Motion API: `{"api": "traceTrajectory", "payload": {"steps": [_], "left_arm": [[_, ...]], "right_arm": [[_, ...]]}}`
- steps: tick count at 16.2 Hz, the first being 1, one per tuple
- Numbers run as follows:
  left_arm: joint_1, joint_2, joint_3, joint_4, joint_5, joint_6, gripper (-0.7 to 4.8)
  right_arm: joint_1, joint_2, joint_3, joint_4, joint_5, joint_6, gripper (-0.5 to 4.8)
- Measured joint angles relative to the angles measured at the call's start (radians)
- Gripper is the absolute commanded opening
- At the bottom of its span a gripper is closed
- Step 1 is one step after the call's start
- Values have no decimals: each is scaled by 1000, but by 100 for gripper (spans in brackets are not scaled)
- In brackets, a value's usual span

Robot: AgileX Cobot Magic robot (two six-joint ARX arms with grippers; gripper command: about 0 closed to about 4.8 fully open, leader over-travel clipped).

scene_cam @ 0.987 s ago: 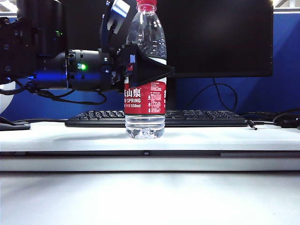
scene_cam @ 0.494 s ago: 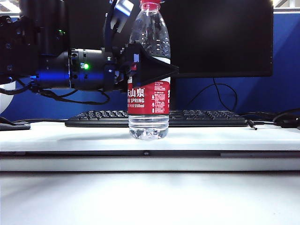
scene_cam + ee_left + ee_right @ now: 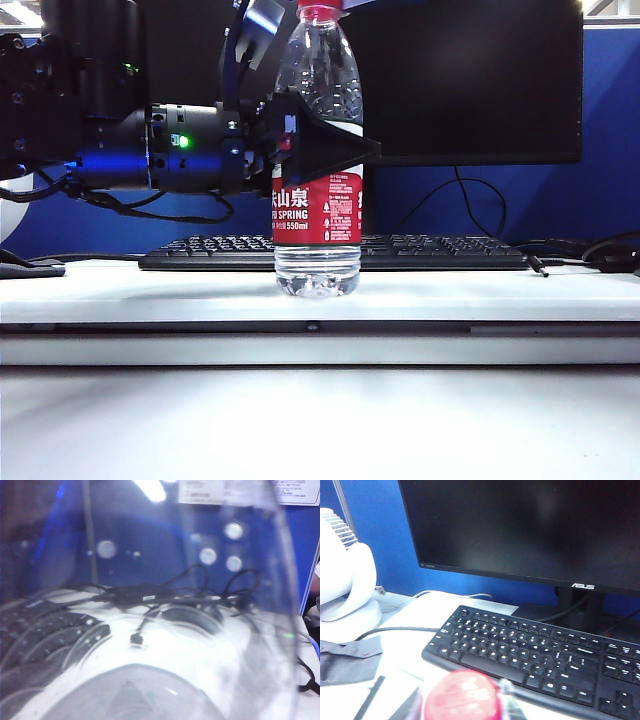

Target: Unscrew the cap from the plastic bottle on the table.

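The plastic bottle (image 3: 317, 205) stands upright on the table (image 3: 500, 295), clear, with a red and white label. My left gripper (image 3: 318, 146) reaches in level from the left and is shut on the bottle's body across the label's upper part. In the left wrist view the bottle's clear wall (image 3: 150, 630) fills the picture and hides the fingers. The red cap (image 3: 320, 10) sits on the neck at the exterior view's upper edge. My right gripper (image 3: 460, 700) is over the cap (image 3: 461, 692), with a blurred finger (image 3: 409, 706) close on each side. Contact is too blurred to judge.
A black keyboard (image 3: 440, 250) lies just behind the bottle, below a dark monitor (image 3: 470, 80). Cables (image 3: 600, 255) trail at the far right. The right wrist view also shows a white fan (image 3: 345, 575) and a grey cloth (image 3: 347, 657) beside the keyboard (image 3: 535, 650).
The bottle and the left gripper holding it shifted slightly right in the exterior view, then stayed still over the last half second.
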State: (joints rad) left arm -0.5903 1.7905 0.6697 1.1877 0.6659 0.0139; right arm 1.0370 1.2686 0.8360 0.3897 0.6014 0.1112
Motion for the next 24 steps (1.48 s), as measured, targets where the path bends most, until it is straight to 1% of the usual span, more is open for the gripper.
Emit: {"api": "traceTrajectory", "payload": {"steps": [1,2,3,5,6,11,15,16,17,19,22,24], "left_arm": [[0,0,0,0,0,0,268],[0,0,0,0,0,0,268],[0,0,0,0,0,0,268],[0,0,0,0,0,0,268],[0,0,0,0,0,0,268],[0,0,0,0,-3,-2,268],[0,0,0,-1,-8,-5,268],[0,0,0,-1,-8,-5,268],[1,0,0,-2,-13,-7,268],[1,0,0,-1,-12,-7,268],[2,0,-1,-3,-11,5,268],[2,-1,0,-13,-10,21,268]], "right_arm": [[-1,0,0,-3,0,0,165],[-1,0,0,-4,0,0,135],[-1,0,0,-4,0,0,116],[-1,-1,0,-6,0,-2,115],[-1,-1,0,-7,0,-2,93],[-23,-12,1,-33,-63,-4,93],[-84,-39,2,-79,-212,-7,93],[-107,-43,2,-85,-273,-9,93],[-145,-45,4,-92,-366,-13,93],[-177,-48,5,-100,-452,-16,93],[-185,-55,7,-126,-481,-30,93],[-207,-61,13,-156,-541,-47,93]]}}
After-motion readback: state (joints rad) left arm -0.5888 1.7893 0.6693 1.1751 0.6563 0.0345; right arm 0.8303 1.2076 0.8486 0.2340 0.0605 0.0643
